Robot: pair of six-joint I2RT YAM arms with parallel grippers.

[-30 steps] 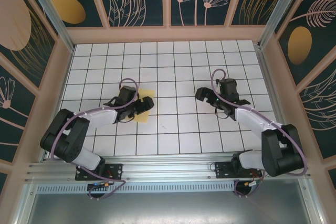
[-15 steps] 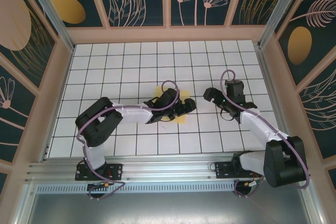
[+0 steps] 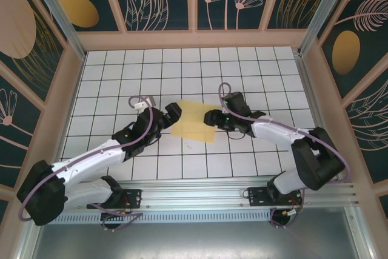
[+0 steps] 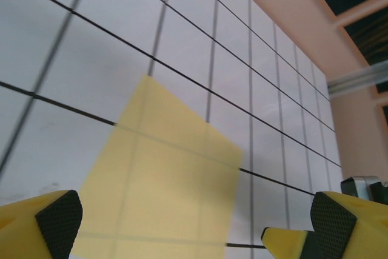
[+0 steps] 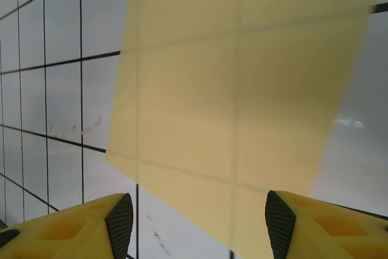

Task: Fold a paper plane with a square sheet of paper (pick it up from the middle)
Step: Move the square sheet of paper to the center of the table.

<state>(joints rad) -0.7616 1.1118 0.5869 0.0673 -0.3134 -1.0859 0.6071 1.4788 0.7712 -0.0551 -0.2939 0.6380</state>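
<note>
The square sheet of paper (image 3: 194,122) is seen lying flat between the claws, flanked at its left corner by the wide-open left gripper (image 3: 168,116) and at its right edge by the parted, empty right gripper (image 3: 210,118).

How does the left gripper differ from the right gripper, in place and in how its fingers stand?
The left gripper is at the left edge of the square sheet of paper; the right gripper is at its right edge. In the wrist views, the left gripper's fingers stand wide apart, while the right gripper's fingers stand closer together. Both grippers are open, have yellow fingers with black pads, and face the sheet.
</note>
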